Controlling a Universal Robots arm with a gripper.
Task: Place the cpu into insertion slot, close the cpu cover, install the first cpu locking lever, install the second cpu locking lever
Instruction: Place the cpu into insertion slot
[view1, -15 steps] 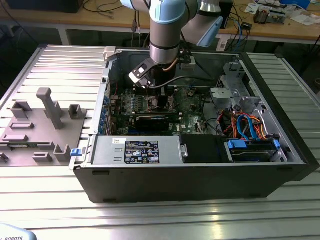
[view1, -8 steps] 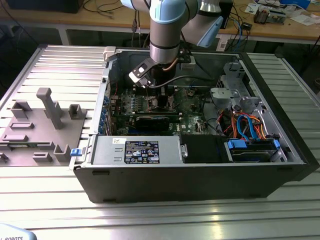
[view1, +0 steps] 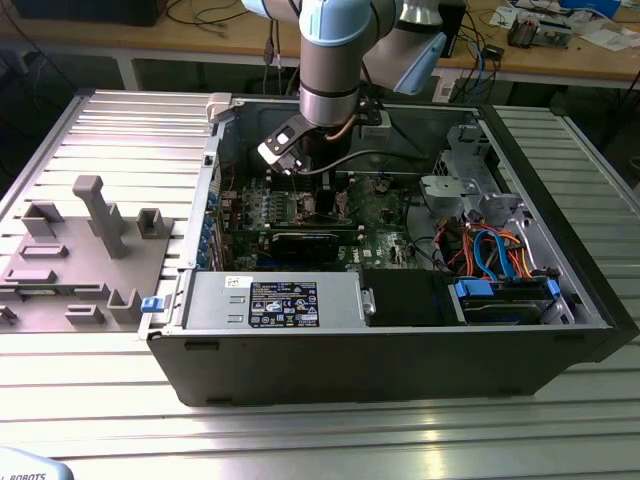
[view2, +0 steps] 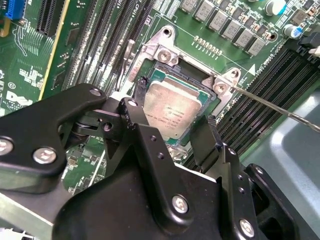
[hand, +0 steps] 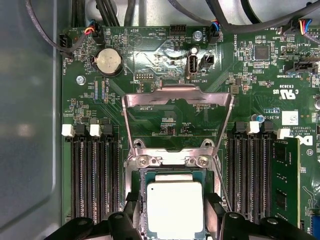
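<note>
gripper (view2: 175, 104) jaws narrowed, pinching cpu (view2: 172, 112) by opposite edges, over insertion slot (view2: 192, 70); cpu cover (hand: 150, 97) swung open behind slot.

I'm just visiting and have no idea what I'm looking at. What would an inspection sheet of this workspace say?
Surface: ribbed metal table, carrying an open computer case.
Job's things: cpu in the insertion slot; cpu cover raised open.
Clutter: grey fixture blocks at the exterior view's left.
Gripper: gripper poised low over the cpu.
Cables: blue and orange wires inside the case.
Surroundings: wooden bench behind the table.
</note>
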